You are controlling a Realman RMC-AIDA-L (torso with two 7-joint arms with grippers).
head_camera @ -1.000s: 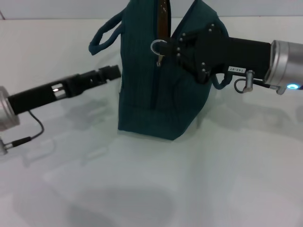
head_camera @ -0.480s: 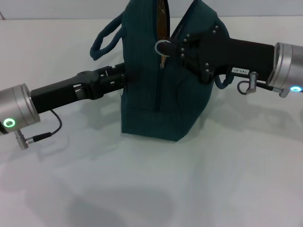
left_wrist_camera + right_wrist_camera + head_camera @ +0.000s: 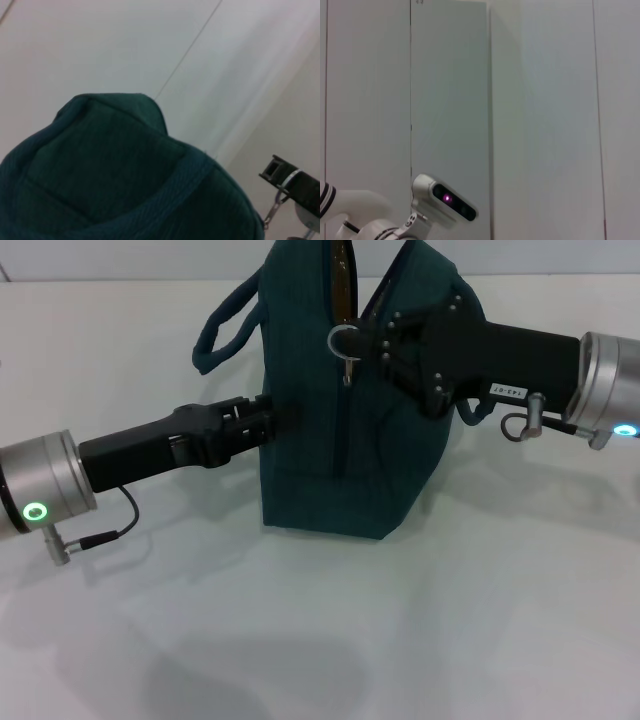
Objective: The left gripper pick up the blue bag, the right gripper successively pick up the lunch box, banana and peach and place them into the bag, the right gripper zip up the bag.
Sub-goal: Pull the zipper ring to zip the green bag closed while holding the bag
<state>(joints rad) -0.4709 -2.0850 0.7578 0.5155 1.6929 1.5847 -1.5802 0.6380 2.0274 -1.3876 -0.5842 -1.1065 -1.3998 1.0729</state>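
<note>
The blue bag [image 3: 340,410] stands upright on its flat base in the upper middle of the head view, its top cut off by the upper edge of the frame. It is dark teal fabric, and one narrow end faces the camera. A zip runs up that end, with a metal ring pull [image 3: 344,340] hanging near the top; above the pull the zip gapes a little and shows a brownish strip inside. One loop handle [image 3: 225,325] droops out to the upper left of the bag. In the left wrist view the bag [image 3: 110,180] fills the lower half, a corded seam crossing its rounded fabric.
</note>
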